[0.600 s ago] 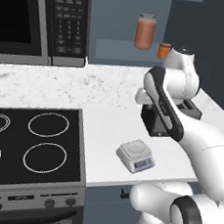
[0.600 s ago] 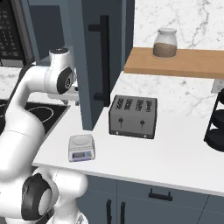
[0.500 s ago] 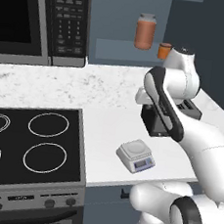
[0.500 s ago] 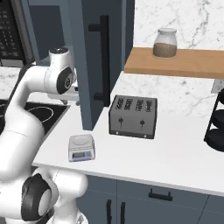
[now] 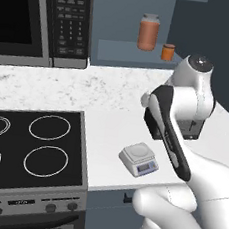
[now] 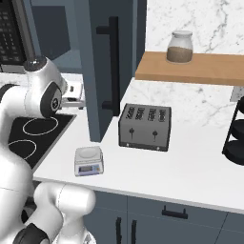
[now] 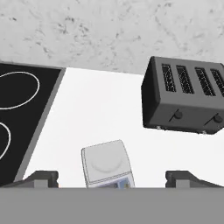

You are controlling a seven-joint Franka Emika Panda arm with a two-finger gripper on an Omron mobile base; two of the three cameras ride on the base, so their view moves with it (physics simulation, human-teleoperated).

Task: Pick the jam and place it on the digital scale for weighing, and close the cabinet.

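Nothing of the task looks finished yet: the jam (image 5: 167, 51) sits on the cabinet shelf beside the taller jar (image 5: 148, 32), up and behind the digital scale (image 5: 139, 159), whose plate is bare. The cabinet (image 6: 108, 66) door stands open, its edge just behind the scale. The gripper (image 7: 111, 178) hangs above the scale on the counter (image 6: 190, 162), jaws spread wide and holding nothing.

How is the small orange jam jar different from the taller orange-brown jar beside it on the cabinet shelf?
The small squat orange jam jar is far shorter than the taller orange-brown jar. The jam's lid is brownish, the taller jar's grey. The jam sits nearer the shelf's right end. Both stand upright on the same shelf.
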